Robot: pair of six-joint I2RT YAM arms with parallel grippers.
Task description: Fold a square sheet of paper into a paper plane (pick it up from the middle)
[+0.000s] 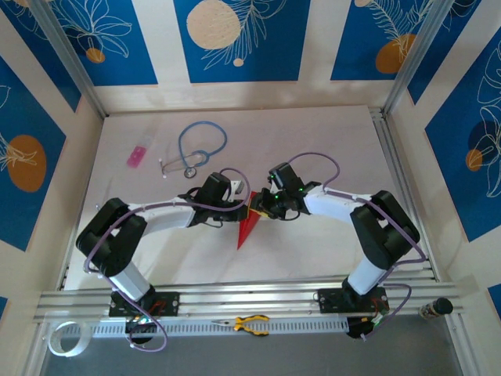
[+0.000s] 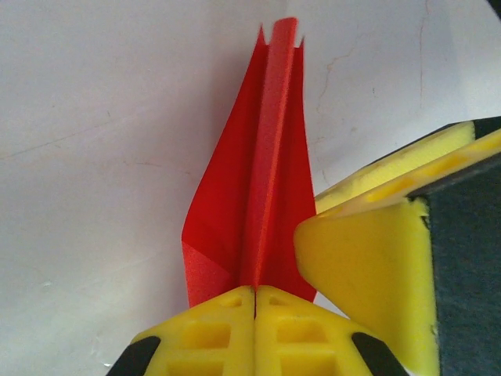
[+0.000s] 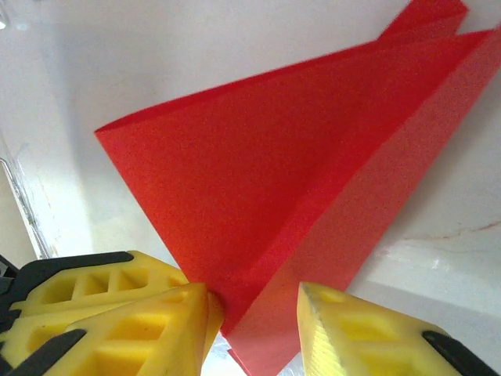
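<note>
The square sheet of paper is folded into a slim red paper plane with a centre crease, and it stands on edge over the white table. My left gripper is shut on its near end along the crease, and the pointed wings run away from the jaws. My right gripper is open, with the plane's folded edge between its yellow fingers. One of those fingers stands right beside the left jaws. From above, both grippers meet at the plane's upper end.
A blue stethoscope and a small pink item lie at the back left. Yellow-handled pliers and a tape roll rest on the front rail.
</note>
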